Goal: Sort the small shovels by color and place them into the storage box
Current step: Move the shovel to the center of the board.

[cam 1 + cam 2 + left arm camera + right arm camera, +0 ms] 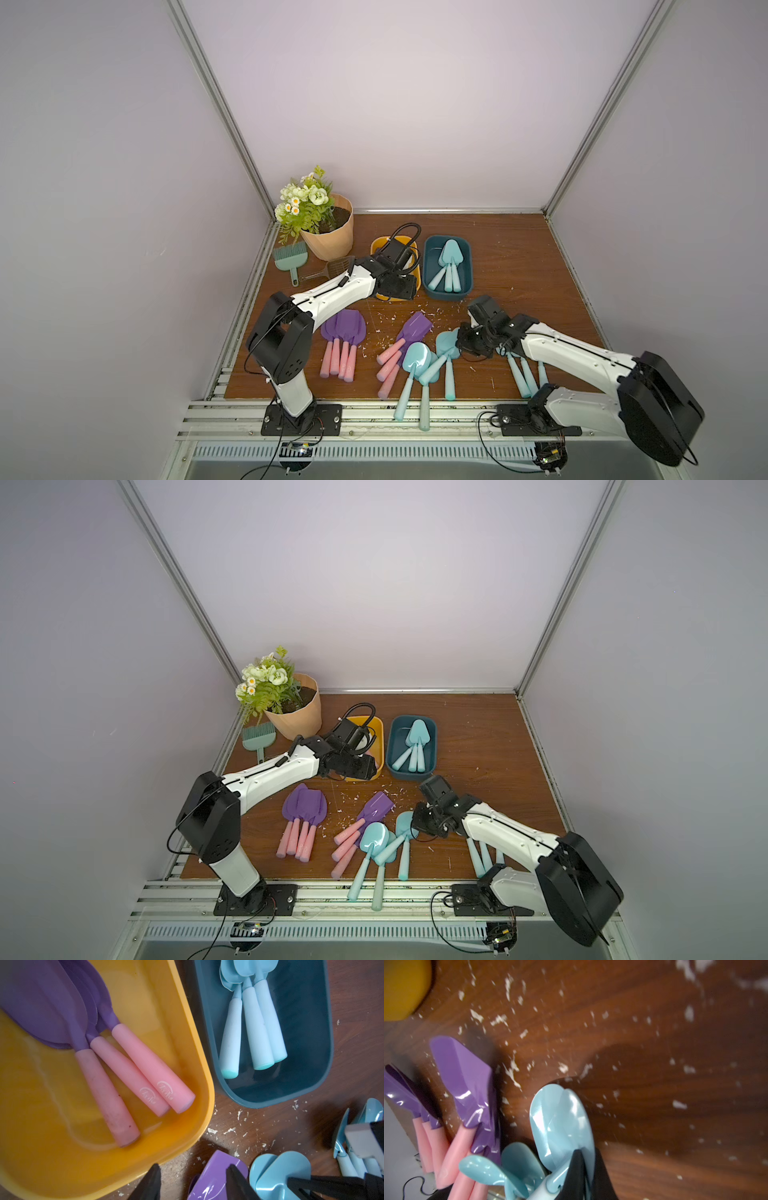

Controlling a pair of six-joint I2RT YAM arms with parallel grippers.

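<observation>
Three small shovels with purple blades and pink handles (133, 1068) lie in the yellow storage box (199, 1059). Three light blue ones (255, 1028) lie in the teal box (467, 266) beside it. My left gripper (193, 1169) hangs open and empty at the yellow box's near edge, above a loose purple blade (216, 1176). On the table lie a bunch of purple shovels (343, 336), a second purple group (409, 332) and light blue shovels (415, 365). My right gripper (588, 1157) is shut on the blade edge of a light blue shovel (560, 1122) in that pile.
A potted flower (328, 232), a green hand brush (291, 259) and a brown slotted scoop (328, 268) stand at the back left. More light blue shovels (523, 374) lie under my right arm. Two blue handles overhang the front rail. White crumbs litter the wood.
</observation>
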